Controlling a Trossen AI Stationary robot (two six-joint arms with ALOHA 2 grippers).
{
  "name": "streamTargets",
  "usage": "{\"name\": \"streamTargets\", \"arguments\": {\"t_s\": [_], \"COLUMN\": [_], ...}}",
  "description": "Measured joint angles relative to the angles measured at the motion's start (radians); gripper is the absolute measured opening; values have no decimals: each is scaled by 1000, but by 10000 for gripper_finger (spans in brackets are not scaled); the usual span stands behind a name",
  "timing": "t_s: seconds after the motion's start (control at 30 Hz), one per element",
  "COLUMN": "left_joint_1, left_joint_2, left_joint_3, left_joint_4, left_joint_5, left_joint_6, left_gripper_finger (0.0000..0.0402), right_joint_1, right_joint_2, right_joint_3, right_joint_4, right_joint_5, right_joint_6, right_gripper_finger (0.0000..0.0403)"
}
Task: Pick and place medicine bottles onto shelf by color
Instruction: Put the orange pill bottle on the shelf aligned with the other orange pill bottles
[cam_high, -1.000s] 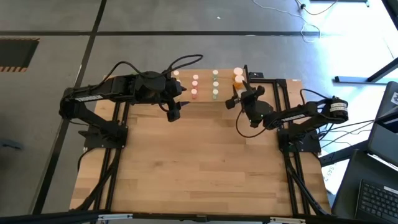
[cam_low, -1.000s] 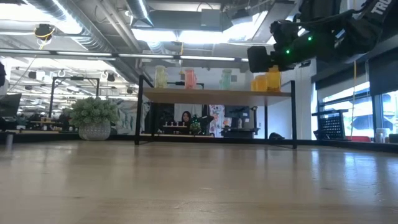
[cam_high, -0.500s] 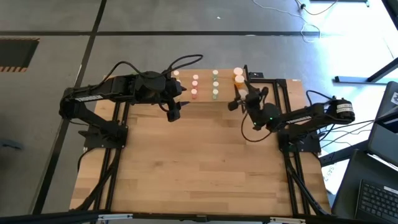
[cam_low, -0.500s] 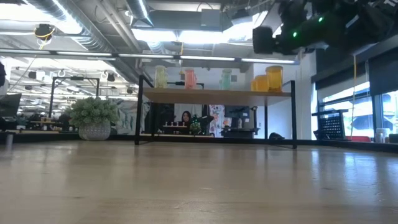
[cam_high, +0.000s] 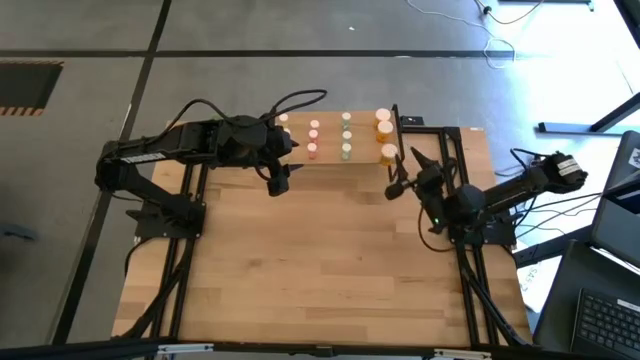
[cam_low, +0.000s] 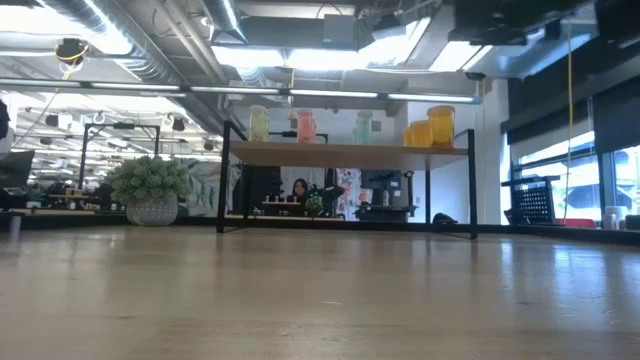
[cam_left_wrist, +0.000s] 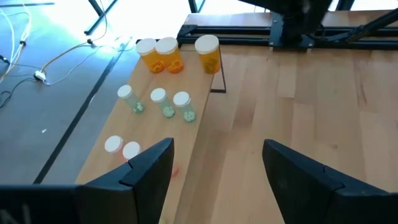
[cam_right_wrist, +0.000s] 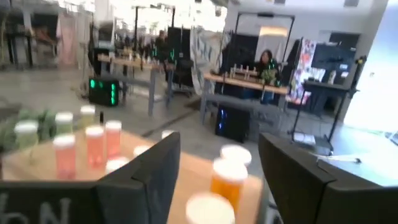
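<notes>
The shelf stands at the table's far edge and carries the medicine bottles in rows by colour: yellowish, pink, green and larger orange ones. In the low view they stand upright on the shelf's board. My left gripper hangs open just on the near side of the shelf's left part, nothing between its fingers. My right gripper is open and empty, on the near side of the shelf's right end; orange bottles show beyond its fingers.
A potted green plant stands beyond the table's far left. The black arm frames flank the tabletop. The wide wooden tabletop lies on the near side of the shelf. A laptop sits off the table's right.
My right gripper has drawn back from the orange bottles on the shelf's right end, rising out of the low view and going toward the table's near right. An orange bottle that it covered now stands in plain view on the shelf.
</notes>
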Motion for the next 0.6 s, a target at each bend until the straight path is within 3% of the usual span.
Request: {"name": "streamTargets", "arguments": {"t_s": [0.1,0.23,0.5,0.6], "left_joint_1": [0,0,-16,-27], "left_joint_2": [0,0,0,0], "left_joint_3": [0,0,0,0], "left_joint_4": [0,-1,-56,-59], "left_joint_5": [0,0,0,1], "left_joint_6": [2,2,-19,-28], "left_gripper_finger": [241,241,241,241], "right_joint_1": [86,176,255,256], "right_joint_2": [-9,-7,10,22], "right_joint_3": [0,0,0,0], "right_joint_4": [0,0,-54,-86], "right_joint_5": [87,101,191,192], "right_joint_6": [-20,-9,137,174], "right_gripper_finger": [195,143,14,9]}}
